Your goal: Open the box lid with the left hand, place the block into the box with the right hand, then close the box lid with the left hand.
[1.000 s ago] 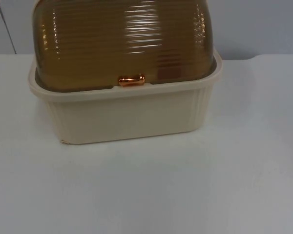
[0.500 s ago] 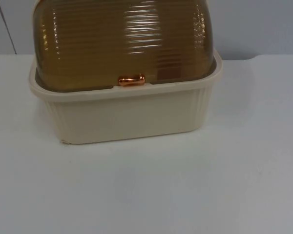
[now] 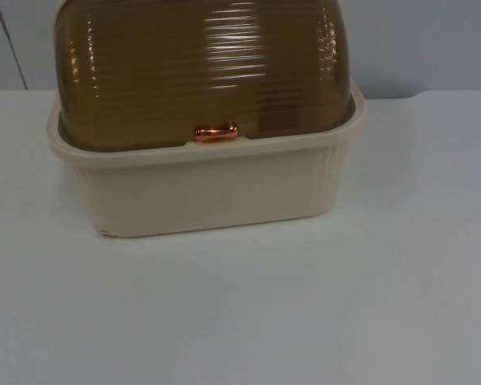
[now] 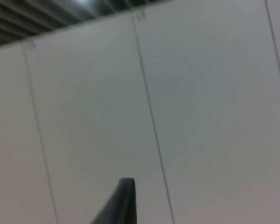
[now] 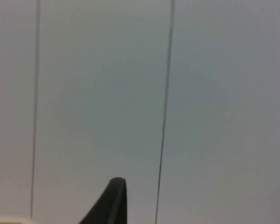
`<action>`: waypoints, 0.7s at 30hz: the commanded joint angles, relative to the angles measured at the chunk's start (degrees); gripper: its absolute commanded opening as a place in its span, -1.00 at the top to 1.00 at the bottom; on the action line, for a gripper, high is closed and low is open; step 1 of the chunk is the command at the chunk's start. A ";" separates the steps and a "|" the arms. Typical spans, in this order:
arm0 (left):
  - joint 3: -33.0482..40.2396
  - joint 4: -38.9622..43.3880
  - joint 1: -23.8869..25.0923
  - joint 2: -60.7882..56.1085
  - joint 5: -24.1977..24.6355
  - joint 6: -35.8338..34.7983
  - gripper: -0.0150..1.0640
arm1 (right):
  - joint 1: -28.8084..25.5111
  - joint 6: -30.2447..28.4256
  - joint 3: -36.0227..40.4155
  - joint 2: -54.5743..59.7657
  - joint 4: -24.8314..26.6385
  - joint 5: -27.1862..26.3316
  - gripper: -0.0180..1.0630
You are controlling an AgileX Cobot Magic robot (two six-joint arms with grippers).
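Currently: cream box (image 3: 208, 192), upper left-centre of the top view, on the white table (image 3: 345, 305). Its ribbed amber lid (image 3: 200, 72) is down, with the copper handle (image 3: 216, 132) at the front edge. A reddish patch behind the lid, right of the handle, is possibly the block (image 3: 276, 120). Left gripper (image 4: 125, 200) and right gripper (image 5: 113, 200) both face the grey partition wall (image 4: 214, 102); both are empty, but whether they are open or closed cannot be told. Risks: the lid may sit unseated on the rim, and an arm swinging low could clip the dome.
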 commanded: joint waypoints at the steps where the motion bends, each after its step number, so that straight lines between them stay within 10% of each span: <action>1: -0.04 -0.97 -1.04 -1.44 3.51 0.45 -0.98 | 1.05 -1.74 -0.31 -1.50 0.91 2.39 -0.99; 21: 0.26 -4.93 -5.75 -5.77 11.35 0.34 -0.98 | 1.26 -1.90 -4.11 -4.29 5.21 7.32 -0.99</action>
